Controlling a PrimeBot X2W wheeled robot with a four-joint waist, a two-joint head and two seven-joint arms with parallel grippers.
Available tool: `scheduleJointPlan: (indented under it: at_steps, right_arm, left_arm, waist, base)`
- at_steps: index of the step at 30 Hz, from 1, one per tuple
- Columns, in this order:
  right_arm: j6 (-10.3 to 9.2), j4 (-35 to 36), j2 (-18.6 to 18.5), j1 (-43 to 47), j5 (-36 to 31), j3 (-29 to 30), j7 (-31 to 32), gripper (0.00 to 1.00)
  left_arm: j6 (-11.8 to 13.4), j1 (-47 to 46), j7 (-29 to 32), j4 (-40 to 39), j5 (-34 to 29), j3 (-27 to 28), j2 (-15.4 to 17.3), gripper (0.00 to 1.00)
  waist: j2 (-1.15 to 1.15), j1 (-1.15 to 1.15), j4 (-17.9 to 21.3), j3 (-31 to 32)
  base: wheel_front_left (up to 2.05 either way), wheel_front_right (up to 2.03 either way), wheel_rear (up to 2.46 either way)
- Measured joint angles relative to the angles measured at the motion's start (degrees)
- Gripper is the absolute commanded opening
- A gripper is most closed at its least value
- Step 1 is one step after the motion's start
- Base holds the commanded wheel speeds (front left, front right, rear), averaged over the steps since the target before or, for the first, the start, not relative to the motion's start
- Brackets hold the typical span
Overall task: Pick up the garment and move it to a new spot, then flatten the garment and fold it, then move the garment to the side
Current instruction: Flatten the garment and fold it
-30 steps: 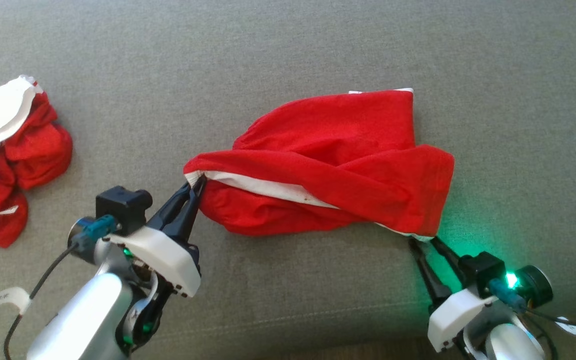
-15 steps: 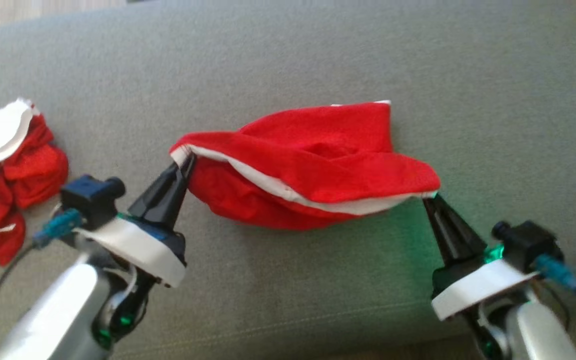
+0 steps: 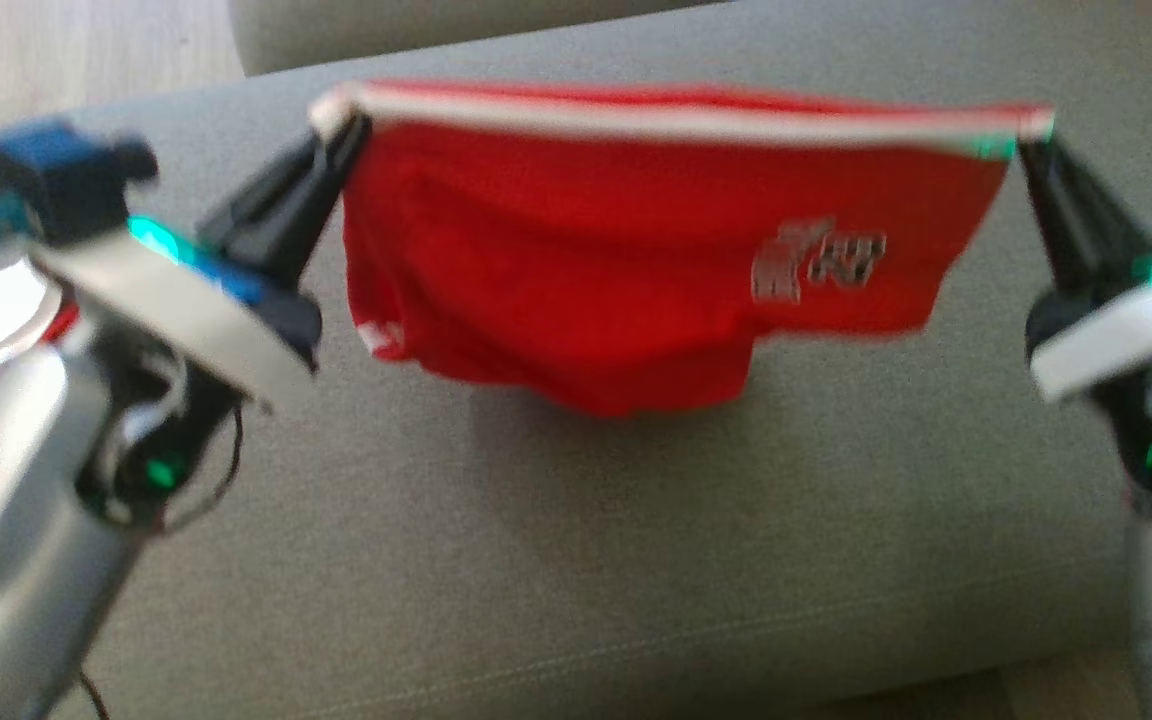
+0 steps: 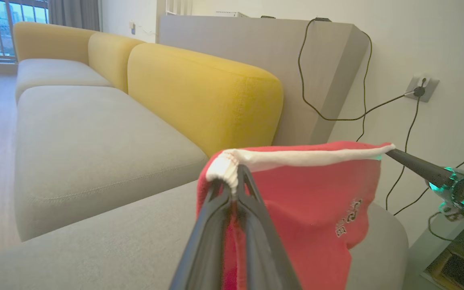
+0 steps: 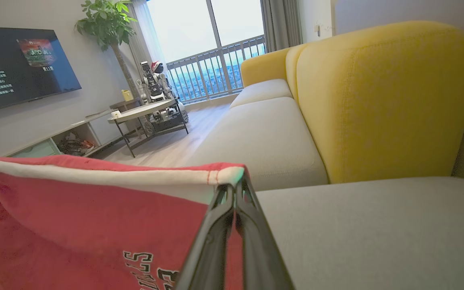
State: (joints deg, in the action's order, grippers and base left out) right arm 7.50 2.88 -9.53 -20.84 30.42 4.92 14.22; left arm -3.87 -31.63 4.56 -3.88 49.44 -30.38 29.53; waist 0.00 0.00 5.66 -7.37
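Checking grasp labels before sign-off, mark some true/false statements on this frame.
1. The left gripper and right gripper are each shut on the garment's white waistband. True.
2. The garment lies flat on the grey cushion. False: it hangs from the waistband, stretched between the grippers.
3. A printed logo faces the head camera. True.
4. The sofa's backrests are blue. False: they are yellow.
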Motion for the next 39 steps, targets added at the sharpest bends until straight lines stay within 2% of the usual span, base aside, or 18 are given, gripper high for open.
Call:
scheduleJointPlan:
  at_steps: [5, 9, 13, 15, 20, 23, 26, 29, 34, 39]
  right_arm:
    - [0.00, -7.0, -0.8, -14.8, -0.4, -1.1, 3.4, 0.00]
    - [0.00, -14.5, -1.7, -29.1, -3.1, -3.7, -0.4, 0.00]
    - [0.00, -22.7, -1.7, -43.1, -6.4, -6.6, -8.3, 0.00]
    - [0.00, -24.7, -1.7, -46.0, -7.2, -7.2, -10.1, 0.00]
    - [0.00, -31.1, -3.3, -56.6, -10.8, -9.0, -19.5, 0.00]
    - [0.00, -32.4, -5.1, -60.2, -11.3, -8.9, -24.1, 0.00]
    - [0.00, -32.4, -5.8, -60.3, -10.5, -8.8, -26.1, 0.00]
    - [0.00, -31.7, -5.8, -55.4, -9.1, -11.0, -26.1, 0.00]
    - [0.00, -28.4, -6.5, -36.0, -3.8, -13.5, -19.5, 0.00]
    - [0.00, -18.3, -7.8, -17.7, 1.3, -12.7, -13.8, 0.00]
  left_arm:
    - [-2.4, -13.1, 3.5, 6.7, 2.1, -0.5, -2.4, 0.00]
    - [-3.1, -26.9, 2.4, 15.0, -1.1, -1.4, -4.5, 0.00]
    - [-3.3, -39.3, -4.8, 23.4, -5.5, -1.8, -6.6, 0.00]
    - [-3.3, -41.9, -6.5, 25.5, -6.7, -2.2, -7.0, 0.00]
    - [-3.3, -52.9, -17.1, 31.8, -13.9, -7.0, -7.9, 0.00]
    - [-3.4, -56.8, -19.3, 31.8, -17.8, -9.5, -8.0, 0.00]
    - [-3.6, -55.3, -19.3, 24.8, -22.0, -7.7, -7.7, 0.00]
    - [-3.7, -47.8, -19.4, 18.1, -24.7, -8.0, -6.7, 0.00]
    - [-3.7, -28.7, -19.3, 13.4, -25.0, -14.5, -3.6, 0.00]
    - [-3.7, -17.3, -19.3, 9.3, -23.3, -18.0, -0.5, 0.00]
  waist:
    - [0.00, 0.00, 0.2, -3.1]
    - [0.00, 0.02, 0.3, -7.5]
    - [0.00, 0.02, 0.7, -12.3]
    - [0.00, 0.02, 0.8, -13.5]
    - [0.00, 0.03, 1.3, -19.5]
    - [0.00, 0.02, 1.4, -22.9]
    - [0.00, 0.02, 1.3, -25.8]
    - [0.00, 0.02, 1.3, -27.5]
    - [0.00, -0.01, 0.5, -26.4]
    - [0.00, -0.01, 0.2, -24.3]
  base:
    - [0.00, 0.00, 0.00]
    - [0.00, 0.00, 0.00]
    - [0.00, 0.00, 0.00]
    - [0.00, 0.00, 0.00]
    - [0.00, 0.00, 0.00]
    - [0.00, 0.00, 0.00]
    - [0.00, 0.00, 0.00]
    - [0.00, 0.00, 0.00]
    - [0.00, 0.00, 0.00]
    - [0.00, 0.00, 0.00]
